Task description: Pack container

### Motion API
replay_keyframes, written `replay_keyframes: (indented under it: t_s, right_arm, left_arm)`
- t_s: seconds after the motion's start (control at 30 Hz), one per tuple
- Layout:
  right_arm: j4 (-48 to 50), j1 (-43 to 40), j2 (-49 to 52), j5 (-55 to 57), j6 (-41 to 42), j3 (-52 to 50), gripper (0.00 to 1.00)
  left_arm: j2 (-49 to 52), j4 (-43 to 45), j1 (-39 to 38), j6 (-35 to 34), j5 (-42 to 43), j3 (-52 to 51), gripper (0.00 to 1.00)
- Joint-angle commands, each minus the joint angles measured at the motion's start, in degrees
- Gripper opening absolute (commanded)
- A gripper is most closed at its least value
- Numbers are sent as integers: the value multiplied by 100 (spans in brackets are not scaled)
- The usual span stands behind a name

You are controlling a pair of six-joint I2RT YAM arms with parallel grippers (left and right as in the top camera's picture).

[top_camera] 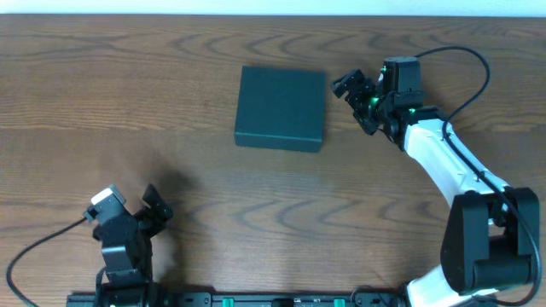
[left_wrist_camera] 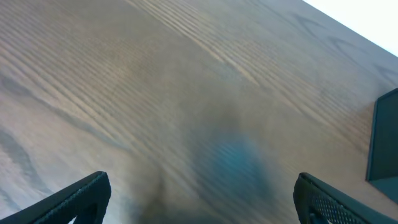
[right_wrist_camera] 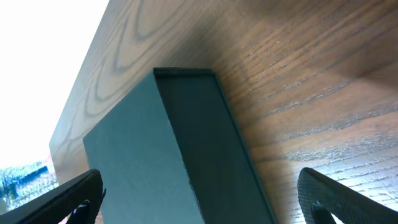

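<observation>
While the left gripper [top_camera: 132, 206] is hanging spread and empty well apart, the right gripper [top_camera: 355, 102], also spread and empty, is hovering just beside the closed dark teal container [top_camera: 281, 108], which is lying flat on the table [top_camera: 102, 102].

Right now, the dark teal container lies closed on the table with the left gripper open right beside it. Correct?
Not quite. It is the right gripper that stands open beside the closed dark teal container. The overhead view shows this. The left gripper is open too, but well away from it.
</observation>
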Motion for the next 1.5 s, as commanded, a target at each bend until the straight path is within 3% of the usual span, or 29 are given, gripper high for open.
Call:
replay_keyframes:
  t_s: [0.0,0.47,1.47]
  right_arm:
    - [-13,44,2,2,35,76,99]
    - [-13,44,2,2,35,76,99]
    - [-20,55,-59,2,35,76,99]
  left_arm:
    - [-400,42,22,31,-83,-247,95]
    - [-1268,63,22,446,-151,-380,95]
    - [-1255,61,11,442,-87,-380,95]
